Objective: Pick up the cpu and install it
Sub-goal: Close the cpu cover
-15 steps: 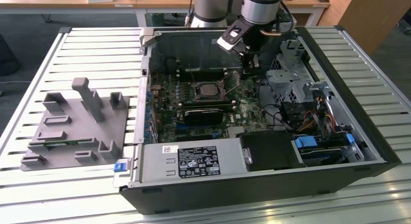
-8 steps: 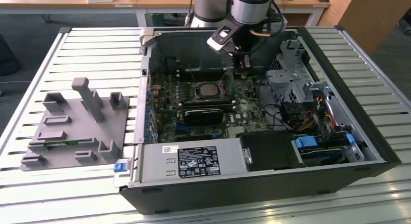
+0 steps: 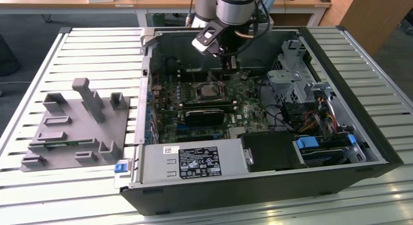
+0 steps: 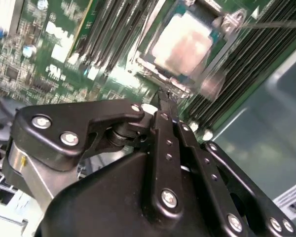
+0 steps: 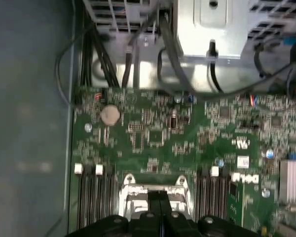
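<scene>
**CPU lying in the socket, gripper hanging just above**

The cpu [image 4: 183, 43] is lying flat in the motherboard socket [image 4: 222, 24], silvery top facing up out of the open computer case [image 3: 361, 138]; being square, it is showing no long axis, and its edges are running parallel to the socket frame. In the exterior view it is sitting as a pale square [image 3: 208, 91] mid-board, just beside the RAM sticks [image 3: 205, 108]. The gripper [image 4: 166, 98] is hanging close over the socket's edge with its fingers pressed together and nothing between them (the tips are meeting in a narrow line in both wrist views). The arm is pointing straight down into the case, probably so the fingers are clearing the drive cage [image 3: 290, 80]. The grey tray [image 3: 71, 133] is resting outside on the slatted table [image 3: 38, 65].
</scene>
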{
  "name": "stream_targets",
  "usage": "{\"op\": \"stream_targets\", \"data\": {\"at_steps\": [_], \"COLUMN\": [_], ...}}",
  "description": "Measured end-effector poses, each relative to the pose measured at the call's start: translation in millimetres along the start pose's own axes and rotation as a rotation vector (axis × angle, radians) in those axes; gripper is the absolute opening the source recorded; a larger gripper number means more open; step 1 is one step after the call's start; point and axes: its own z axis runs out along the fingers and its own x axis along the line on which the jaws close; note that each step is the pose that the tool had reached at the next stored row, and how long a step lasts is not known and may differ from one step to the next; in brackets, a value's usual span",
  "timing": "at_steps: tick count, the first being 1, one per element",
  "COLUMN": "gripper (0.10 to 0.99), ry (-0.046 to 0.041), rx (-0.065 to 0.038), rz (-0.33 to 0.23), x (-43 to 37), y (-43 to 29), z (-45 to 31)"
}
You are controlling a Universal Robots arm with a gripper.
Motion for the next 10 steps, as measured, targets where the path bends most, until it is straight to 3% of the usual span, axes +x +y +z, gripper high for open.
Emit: {"op": "stream_targets", "data": {"at_steps": [2,7,10], "gripper": [0.106,0.106,0.106], "ry": [-0.0001,0.0000,0.0000], "rx": [0.000,0.004,0.005], "rz": [0.000,0.000,0.000], "x": [0.1,0.3,0.5], "y": [-4.0,-6.4,-12.7], "z": [2.2,10.7,13.1]}}
